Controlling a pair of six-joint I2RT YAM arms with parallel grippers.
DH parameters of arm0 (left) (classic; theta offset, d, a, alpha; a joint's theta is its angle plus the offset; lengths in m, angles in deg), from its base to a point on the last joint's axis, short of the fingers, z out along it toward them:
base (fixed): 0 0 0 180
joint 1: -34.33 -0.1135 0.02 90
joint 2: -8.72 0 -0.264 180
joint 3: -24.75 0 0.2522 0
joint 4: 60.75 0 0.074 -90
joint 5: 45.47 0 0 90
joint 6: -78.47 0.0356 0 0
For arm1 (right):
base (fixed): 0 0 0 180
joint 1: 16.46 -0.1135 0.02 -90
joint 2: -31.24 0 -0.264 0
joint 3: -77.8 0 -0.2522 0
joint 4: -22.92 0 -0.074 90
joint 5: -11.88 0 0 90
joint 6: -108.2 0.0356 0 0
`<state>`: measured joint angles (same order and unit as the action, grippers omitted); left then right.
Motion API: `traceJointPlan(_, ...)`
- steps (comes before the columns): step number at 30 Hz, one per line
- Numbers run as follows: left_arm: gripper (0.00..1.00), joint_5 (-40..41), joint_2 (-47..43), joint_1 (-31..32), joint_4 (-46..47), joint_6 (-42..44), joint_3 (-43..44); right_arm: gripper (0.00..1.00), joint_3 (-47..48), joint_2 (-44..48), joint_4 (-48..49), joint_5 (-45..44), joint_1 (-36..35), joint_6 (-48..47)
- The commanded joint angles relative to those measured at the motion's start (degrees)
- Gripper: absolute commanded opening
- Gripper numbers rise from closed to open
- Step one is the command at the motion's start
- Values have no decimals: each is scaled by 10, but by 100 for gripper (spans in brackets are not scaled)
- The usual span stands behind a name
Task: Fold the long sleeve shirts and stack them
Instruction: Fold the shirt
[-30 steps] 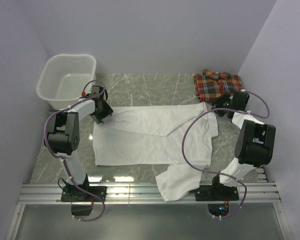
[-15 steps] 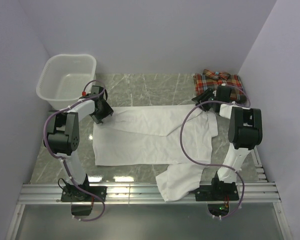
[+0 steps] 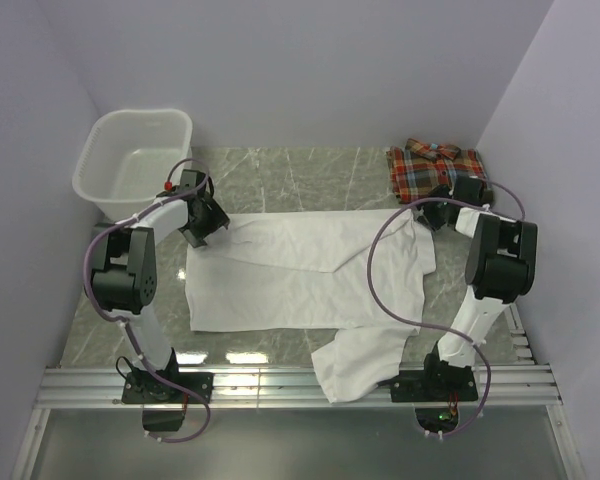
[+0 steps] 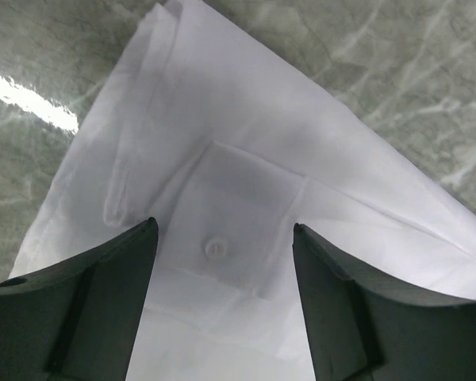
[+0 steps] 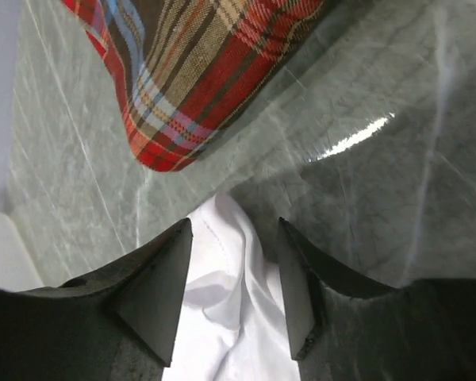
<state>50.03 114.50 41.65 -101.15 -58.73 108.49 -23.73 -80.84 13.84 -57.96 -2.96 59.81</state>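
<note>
Table (image 3: 310, 170): grey marble top, arm bases at 6 o'clock edge.
White shirt (image 3: 300, 275): spread flat mid-table, one sleeve folded across the body, another part hanging over the 6 o'clock edge.
Plaid shirt (image 3: 435, 168): folded, at 2 o'clock corner of table, just beyond white shirt's corner, apart from it.
Basket (image 3: 90, 170): white plastic, at 10 o'clock corner.
Left gripper (image 3: 202, 235): at white shirt's 10 o'clock corner; jaws wide apart, nothing held. Wrist cam shows cuff (image 4: 238, 230) w/ button (image 4: 215, 248) lying flat between fingers.
Right gripper (image 3: 427, 215): at white shirt's 2 o'clock corner, next to plaid shirt; jaws parted approx halfway, a peak of white cloth between the tips, not pinched as far as can be seen.
</note>
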Motion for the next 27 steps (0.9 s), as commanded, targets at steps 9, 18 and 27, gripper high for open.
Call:
traceJointPlan(9,79,17,-223,32,-37,30,-21,68,-31,277,-234,-118,-103,-108)
traceJointPlan(18,79,16,-390,94,-80,-17,-225,67,-218,422,-305,-123,-205,-99)
traceJointPlan(27,76,3,-352,96,-37,-48,-333,66,-298,401,-267,-114,-222,-68)
